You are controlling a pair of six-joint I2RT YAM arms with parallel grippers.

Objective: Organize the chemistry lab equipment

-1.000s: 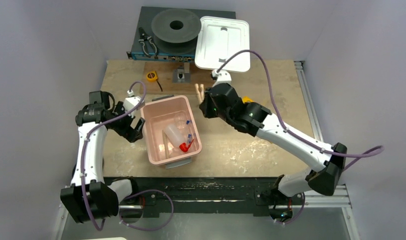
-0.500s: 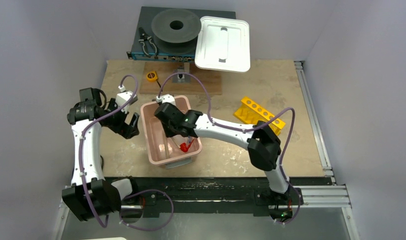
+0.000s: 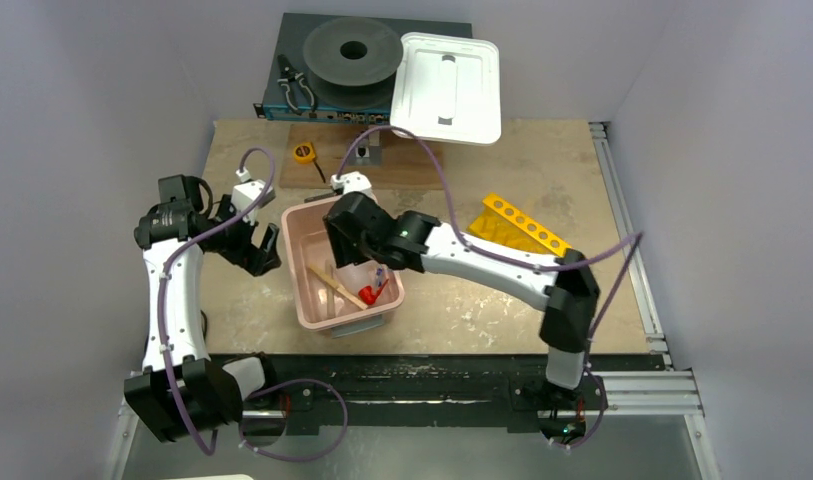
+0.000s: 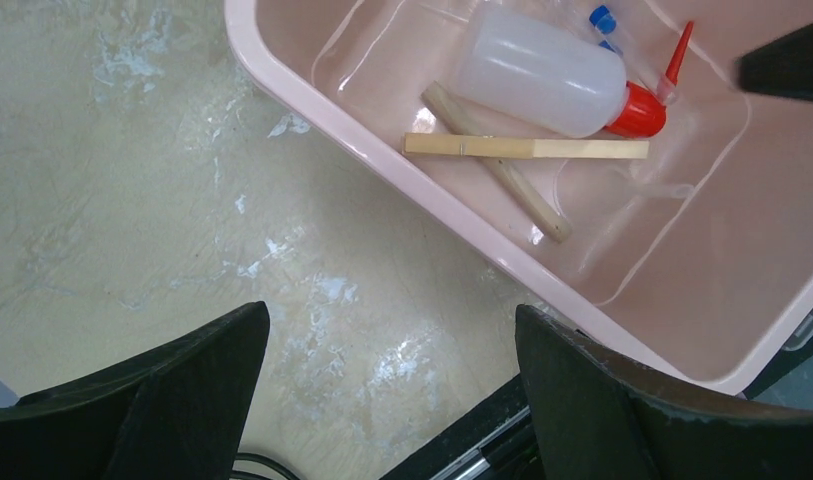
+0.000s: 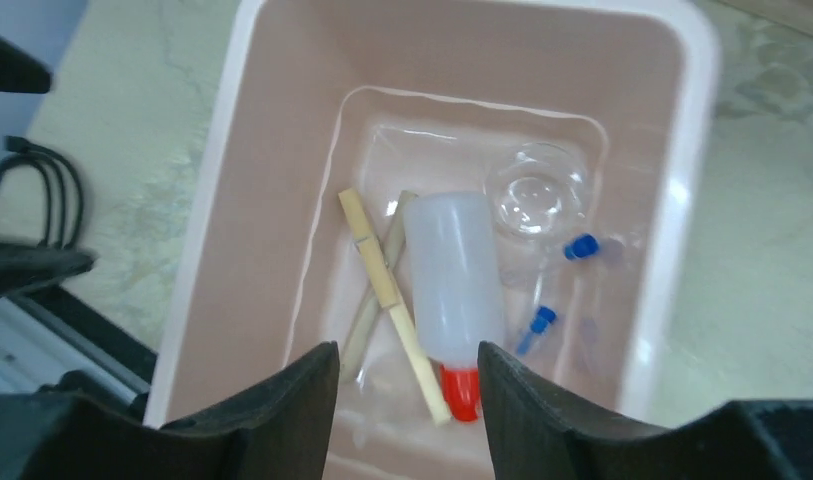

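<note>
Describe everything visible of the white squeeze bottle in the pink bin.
The squeeze bottle is a cylinder of translucent white plastic with a red cap and a thin red spout. It looks intact and capped. It lies on its side on the floor of the pink bin. The wooden sticks lie along one side, against it. The blue-capped tubes lie on the other side, and the clear round dish sits near its flat end.

Bin: pale pink. Squeeze bottle: translucent white body, red spout. Wooden sticks: light tan. Tubes: clear, blue caps. Round dish: clear, colourless. Holed rack: yellow. Table: mottled beige with whitish scuff marks. Rear lid: white
</note>
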